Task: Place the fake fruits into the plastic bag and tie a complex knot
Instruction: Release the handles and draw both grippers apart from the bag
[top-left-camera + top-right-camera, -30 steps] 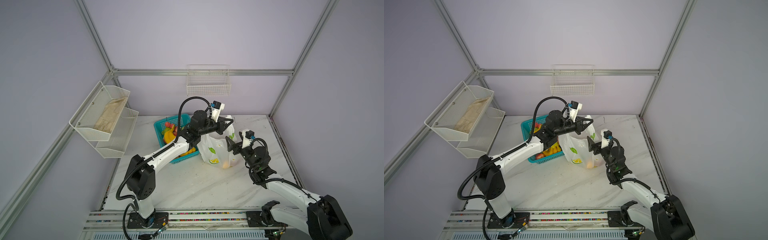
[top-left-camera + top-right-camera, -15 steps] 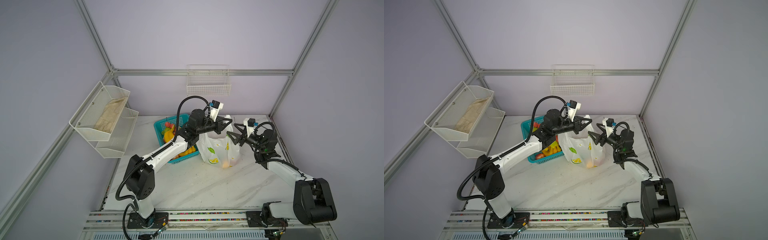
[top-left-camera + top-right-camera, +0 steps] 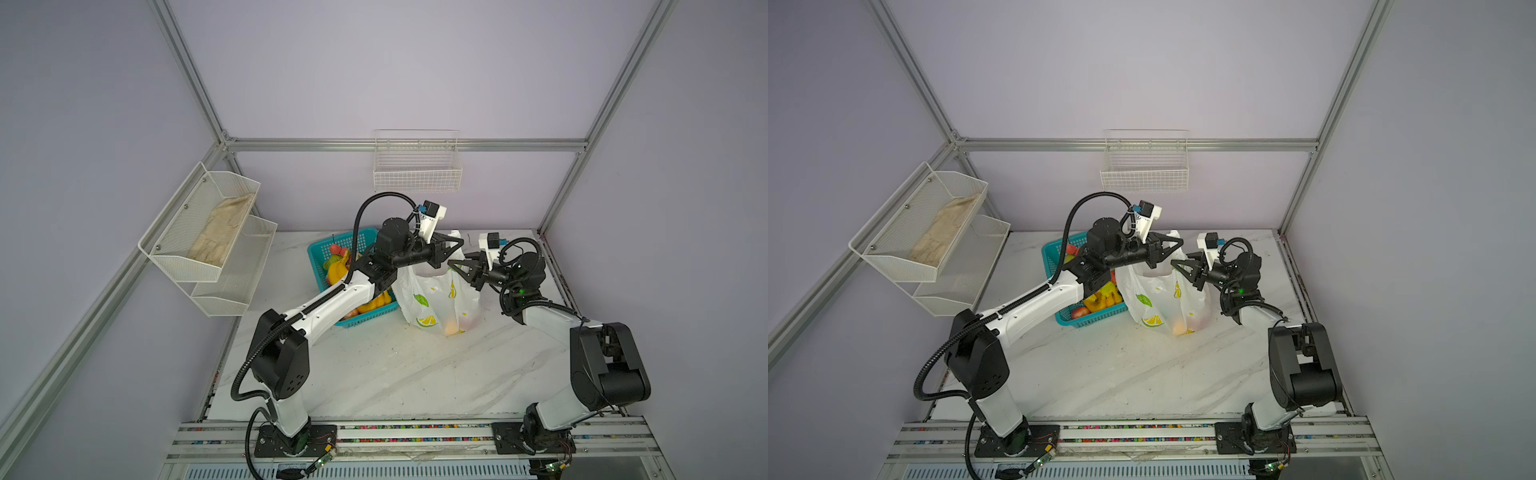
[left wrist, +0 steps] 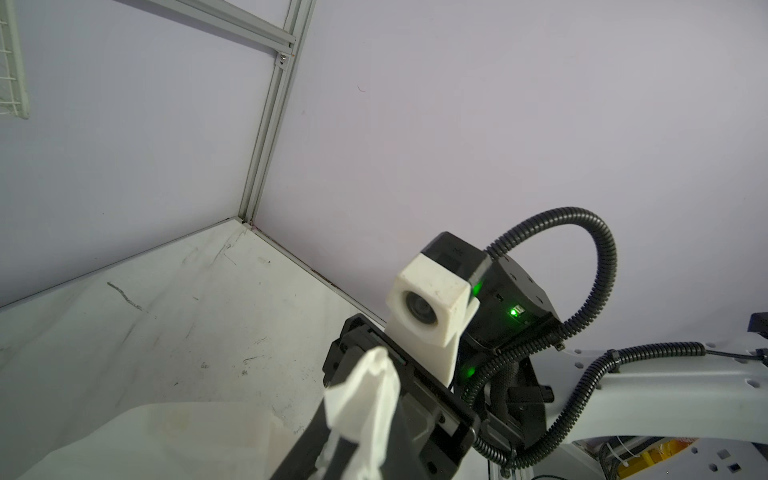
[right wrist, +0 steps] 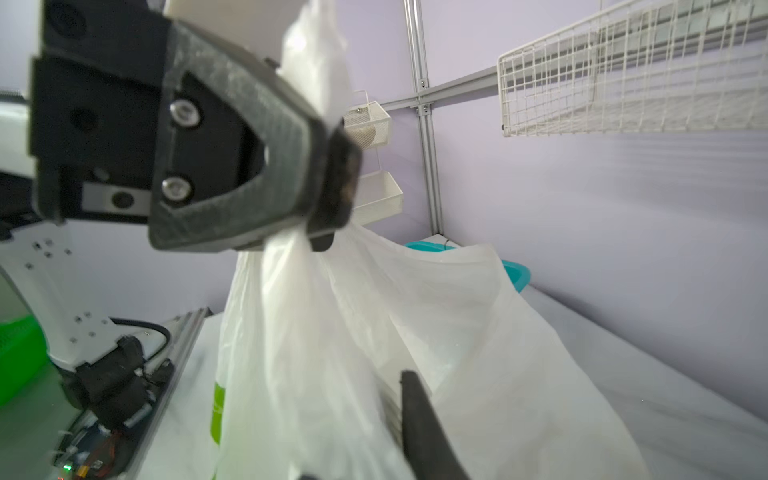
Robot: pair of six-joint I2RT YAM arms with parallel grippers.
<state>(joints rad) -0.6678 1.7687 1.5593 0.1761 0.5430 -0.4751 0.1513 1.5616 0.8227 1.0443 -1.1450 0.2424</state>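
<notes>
White crinkly film of the plastic bag point(image 3: 432, 299) is standing on the marble table point(image 3: 374, 365), with an orange fruit point(image 3: 451, 329) showing through the bag's near bottom. At the bag's right rim the right gripper point(image 3: 452, 263) is pressing its fingers together; whether film is caught there, I cannot tell. Above the bag's mouth the left gripper point(image 3: 459, 243) is pinching a handle strip point(image 4: 365, 399). Just left of the bag, the teal basket point(image 3: 361, 237) is holding more fake fruits point(image 3: 337, 270).

plastic bag point(image 3: 428, 297) on table point(image 3: 395, 374), just right of basket point(image 3: 318, 259) | fake fruits point(image 3: 337, 268) in basket
</notes>
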